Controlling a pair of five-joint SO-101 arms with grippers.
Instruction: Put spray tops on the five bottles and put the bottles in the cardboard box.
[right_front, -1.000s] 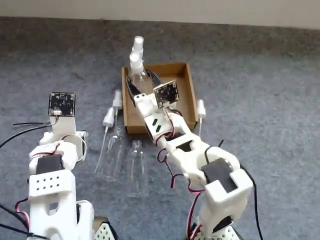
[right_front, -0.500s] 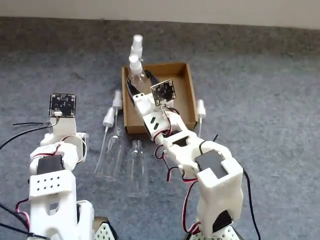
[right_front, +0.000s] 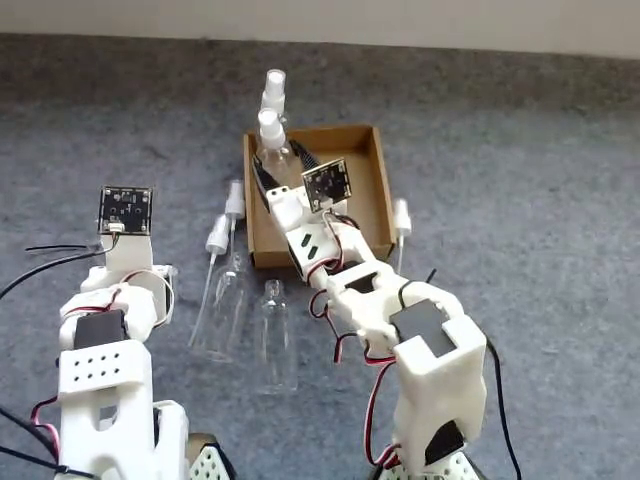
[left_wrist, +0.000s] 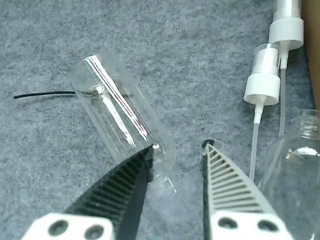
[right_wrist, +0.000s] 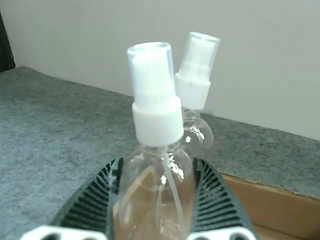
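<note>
A capped bottle (right_wrist: 155, 150) is gripped upright between the jaws of the right gripper (right_wrist: 159, 167), at a corner of the cardboard box (right_front: 376, 190). A 2nd capped bottle (right_wrist: 196, 85) is seen just beyond the jaws. The jaws of the left gripper (left_wrist: 178, 148) are parted, with the neck of an uncapped bottle (left_wrist: 120, 112) lying between them. 2 spray tops (left_wrist: 262, 80) are seen beyond the pale jaw.

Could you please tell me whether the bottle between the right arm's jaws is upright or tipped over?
Upright: the bottle stands vertically between the jaws, its white spray top pointing up.
</note>
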